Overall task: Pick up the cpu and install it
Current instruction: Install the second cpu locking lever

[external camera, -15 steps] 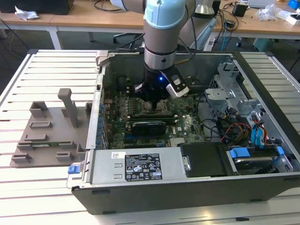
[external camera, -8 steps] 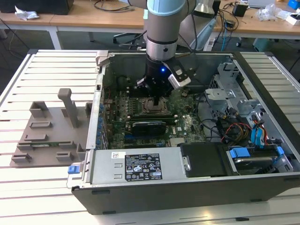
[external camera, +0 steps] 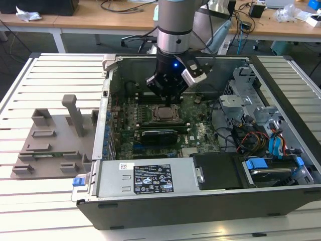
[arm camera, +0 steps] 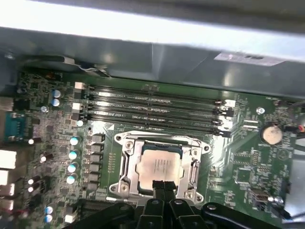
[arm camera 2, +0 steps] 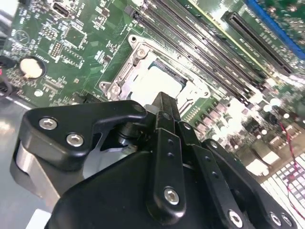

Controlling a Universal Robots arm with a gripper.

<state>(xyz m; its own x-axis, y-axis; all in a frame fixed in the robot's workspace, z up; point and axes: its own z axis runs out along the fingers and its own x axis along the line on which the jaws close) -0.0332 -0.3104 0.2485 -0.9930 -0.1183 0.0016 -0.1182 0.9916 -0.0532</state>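
The exterior view looks down from the near side, high above the tabletop (external camera: 45,201), onto the whole open computer case (external camera: 210,201). Both wrist views look from close range, past the hand (arm camera: 163,187), down at the motherboard; they share the socket frame (arm camera: 159,167) and the memory slots (arm camera: 152,107).

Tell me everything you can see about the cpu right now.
The cpu is a small flat square chip with a silvery-grey metal top and a thin pale rim. It lies flat inside the socket frame on the green motherboard, below the row of memory slots. The gripper hangs just above it; contact cannot be told.
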